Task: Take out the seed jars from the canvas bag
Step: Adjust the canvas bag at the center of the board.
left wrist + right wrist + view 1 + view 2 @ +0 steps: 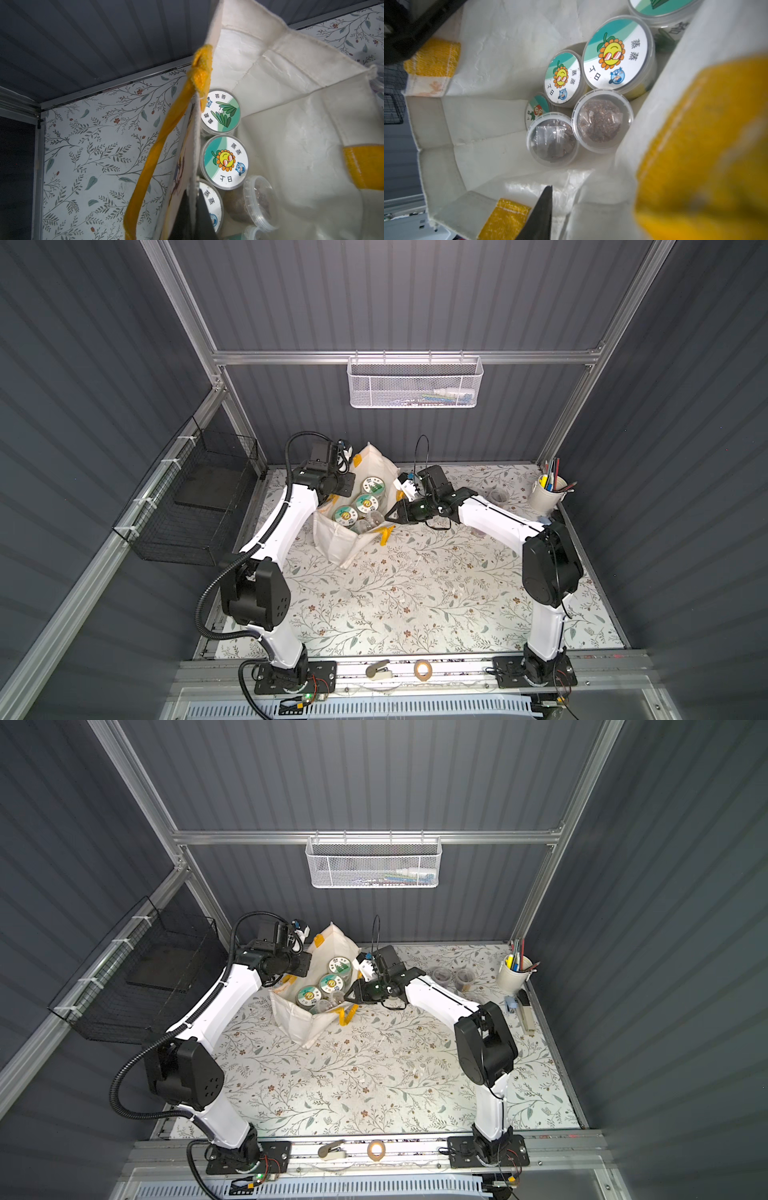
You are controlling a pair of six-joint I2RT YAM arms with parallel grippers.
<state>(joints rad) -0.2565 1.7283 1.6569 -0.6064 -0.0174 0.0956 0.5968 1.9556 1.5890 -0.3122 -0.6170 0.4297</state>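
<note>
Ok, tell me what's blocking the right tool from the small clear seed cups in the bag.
Nothing visible does. The right tool sits at the rim of the off-white canvas bag, partly open and closing, and the two small clear-lidded cups of brown seeds lie uncovered inside.

Top views overhead; wrist views into canvas bag (291, 116)

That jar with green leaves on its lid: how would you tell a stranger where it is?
Find the off-white canvas bag with yellow handles, gaping open at the back left of the flowered table. Inside, big pictured lids sit in a row; the leaf-lid jar is the one nearest the back wall. Its lid shows long green leaves, while the sunflower jar beside it shows a smiling flower.
</note>
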